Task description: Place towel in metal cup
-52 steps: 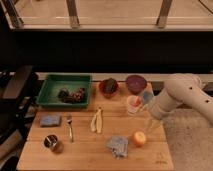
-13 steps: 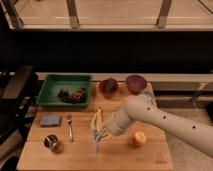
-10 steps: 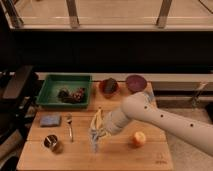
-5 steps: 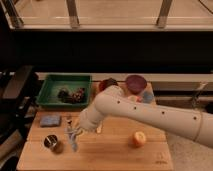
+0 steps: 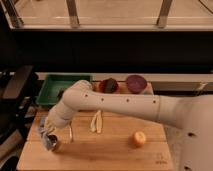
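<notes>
My gripper (image 5: 48,134) is at the front left of the wooden table (image 5: 115,156), at the end of the white arm that reaches in from the right. It is shut on the towel (image 5: 45,136), a small grey-blue crumpled cloth that hangs from the fingers. The towel hangs right over the metal cup (image 5: 53,145), a short dark shiny cup near the table's front left corner, and its lower end is at the cup's rim. I cannot tell whether the cloth touches the inside of the cup.
A fork (image 5: 70,133) lies just right of the cup. Pale peel strips (image 5: 96,121) lie mid-table and an orange fruit (image 5: 138,138) front right. At the back stand a green tray (image 5: 52,88), a dark bowl (image 5: 109,86) and a red bowl (image 5: 136,82).
The gripper has carried the towel from the front middle of the table leftwards, and now holds it over the metal cup. Nothing else on the table has moved.
</notes>
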{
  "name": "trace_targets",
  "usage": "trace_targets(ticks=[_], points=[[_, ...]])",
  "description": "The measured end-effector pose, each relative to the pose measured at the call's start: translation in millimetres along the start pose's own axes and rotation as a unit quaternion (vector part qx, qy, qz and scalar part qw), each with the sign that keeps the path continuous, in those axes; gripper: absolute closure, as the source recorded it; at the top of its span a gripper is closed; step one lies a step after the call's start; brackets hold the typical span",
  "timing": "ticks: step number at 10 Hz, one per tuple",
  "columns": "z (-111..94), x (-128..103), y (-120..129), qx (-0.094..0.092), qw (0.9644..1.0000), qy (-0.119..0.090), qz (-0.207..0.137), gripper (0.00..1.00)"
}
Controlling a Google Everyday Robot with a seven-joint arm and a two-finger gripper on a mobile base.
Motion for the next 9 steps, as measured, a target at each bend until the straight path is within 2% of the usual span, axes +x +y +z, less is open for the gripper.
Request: trace_targets(ticks=[2,5,9], points=[[17,-4,-16,-0.002,0.9999,-0.008,-0.008,0.96],[24,11,-22,-0.004,0.9999,-0.013,0.000,0.66],[34,39,3,-0.015,0.9992,-0.026,0.026,0.26]])
